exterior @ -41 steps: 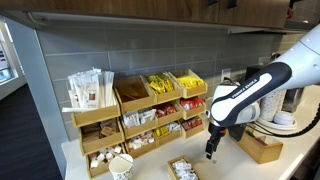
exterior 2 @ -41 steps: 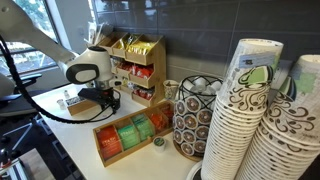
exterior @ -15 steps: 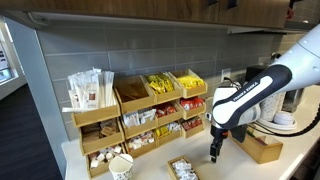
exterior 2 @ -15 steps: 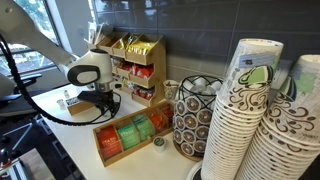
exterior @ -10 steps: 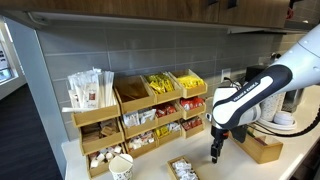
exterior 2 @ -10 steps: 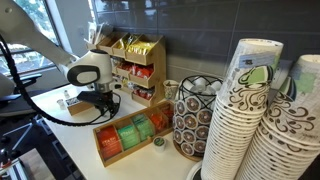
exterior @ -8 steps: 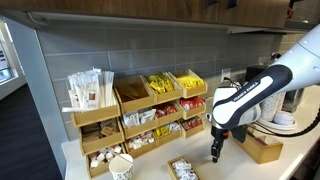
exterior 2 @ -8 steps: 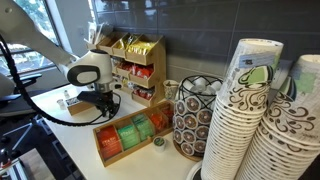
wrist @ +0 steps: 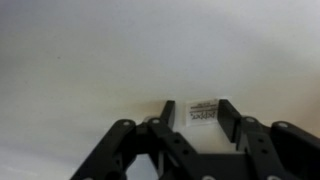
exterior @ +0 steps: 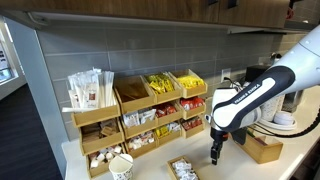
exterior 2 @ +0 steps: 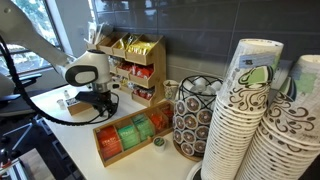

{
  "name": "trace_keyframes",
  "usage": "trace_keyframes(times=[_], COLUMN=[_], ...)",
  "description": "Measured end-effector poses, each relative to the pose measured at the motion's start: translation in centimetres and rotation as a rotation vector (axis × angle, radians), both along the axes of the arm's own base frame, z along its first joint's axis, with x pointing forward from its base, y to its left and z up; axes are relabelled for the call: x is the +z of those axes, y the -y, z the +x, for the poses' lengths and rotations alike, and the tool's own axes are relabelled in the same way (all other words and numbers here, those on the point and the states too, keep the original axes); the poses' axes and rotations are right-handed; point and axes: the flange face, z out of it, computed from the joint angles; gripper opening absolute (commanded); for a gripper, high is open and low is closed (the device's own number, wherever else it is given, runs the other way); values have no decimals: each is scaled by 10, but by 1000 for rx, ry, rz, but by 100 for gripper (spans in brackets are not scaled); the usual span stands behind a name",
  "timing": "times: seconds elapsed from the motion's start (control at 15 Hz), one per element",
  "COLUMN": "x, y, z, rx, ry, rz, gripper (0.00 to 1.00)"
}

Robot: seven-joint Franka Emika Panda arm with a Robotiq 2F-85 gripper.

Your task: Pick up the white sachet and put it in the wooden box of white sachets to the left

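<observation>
The white sachet [wrist: 204, 110] lies flat on the pale counter with its printed text facing up. My gripper [wrist: 198, 111] is open, low over the counter, with one finger on each side of the sachet and small gaps between them. In both exterior views the gripper [exterior: 212, 156] [exterior 2: 108, 107] points down at the counter and hides the sachet. The wooden box of white sachets [exterior: 171, 166] is a small low tray near the counter's front edge, a short way from the gripper.
A tall tiered wooden organizer [exterior: 140, 115] with packets stands against the wall. A paper cup [exterior: 121, 166] stands at the front. A long wooden tray [exterior 2: 133, 135], a wire basket [exterior 2: 195, 118] and stacked cups [exterior 2: 250, 120] fill one side. Another wooden box [exterior: 262, 147] sits beside the arm.
The gripper has come down a little toward the counter and shifted slightly away from the small box. Over the last second it barely moved.
</observation>
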Motion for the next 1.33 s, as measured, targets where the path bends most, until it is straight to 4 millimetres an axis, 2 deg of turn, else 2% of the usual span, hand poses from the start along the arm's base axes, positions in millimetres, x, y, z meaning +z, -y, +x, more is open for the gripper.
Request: trace_keyframes(times=[0.07,0.13,0.2,0.47,1.0,1.2,1.33], x=[-1,-2,-3,1,9,26,43], y=[-3,-5,-5,-6,-6,-17,-35], z=[-1,-3,-3,-4,-6,-9,-16], rx=[6,11,15,21,13,37,93], ry=[0,1,4,18,28,18,-9], rz=[-4,-10,-14,-21,-17,31,91], gripper=[38,38,32,1,1,1,1])
